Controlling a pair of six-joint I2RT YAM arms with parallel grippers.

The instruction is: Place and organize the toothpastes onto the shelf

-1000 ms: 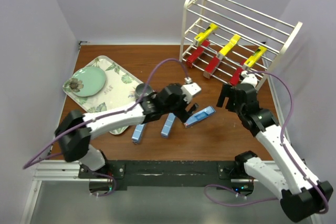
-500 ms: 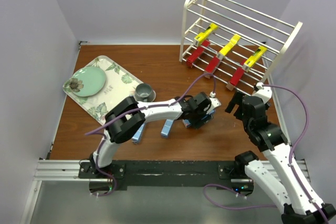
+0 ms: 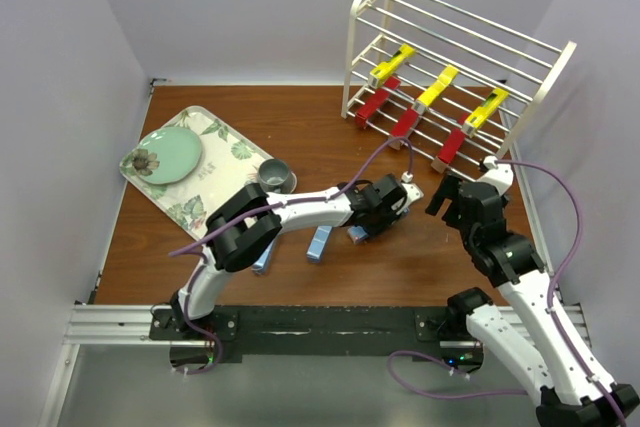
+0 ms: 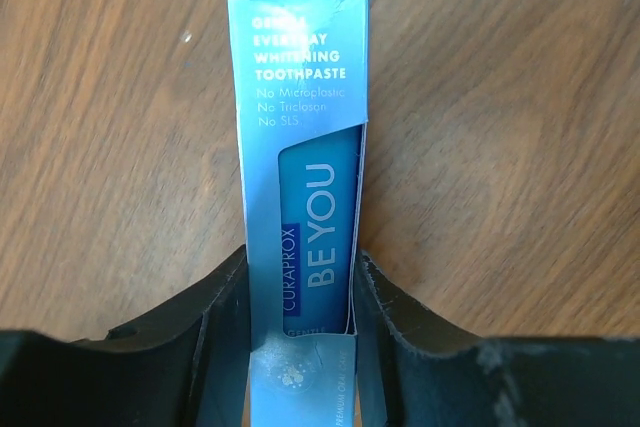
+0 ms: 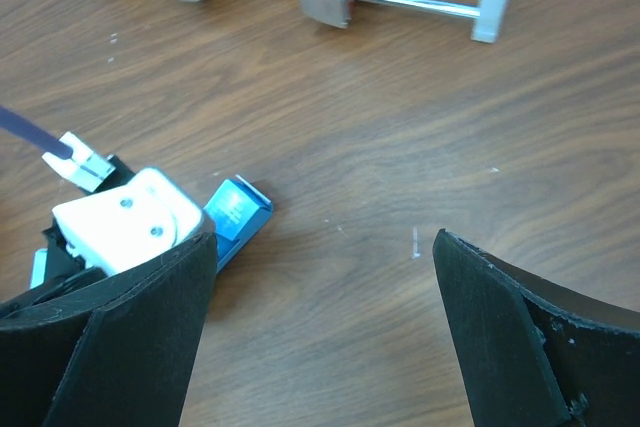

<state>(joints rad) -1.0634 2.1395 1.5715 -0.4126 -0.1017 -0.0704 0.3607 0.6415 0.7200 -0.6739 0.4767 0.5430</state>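
Currently, one light blue toothpaste box (image 4: pixel 300 147), laid flat on the wooden table (image 4: pixel 520 97), is clamped between the left gripper (image 4: pixel 300 272) fingers. The right gripper (image 5: pixel 322 237) is held wide apart beside the shelf (image 3: pixel 553 77), where red boxes (image 3: pixel 403 127) and yellow boxes (image 3: pixel 437 87) are lodged.

Wooden table (image 3: pixel 310 127): tray (image 3: pixel 228 145), shelf (image 3: pixel 548 87), blue toothpastes (image 3: pixel 319 243)

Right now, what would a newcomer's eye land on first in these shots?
First, the tall white shelf at the far right, with red boxes and yellow boxes lined up in rows on it. Then the left claw, reaching across to the middle of the table and gripping a blue box. The right claw hangs wide open just beside it.
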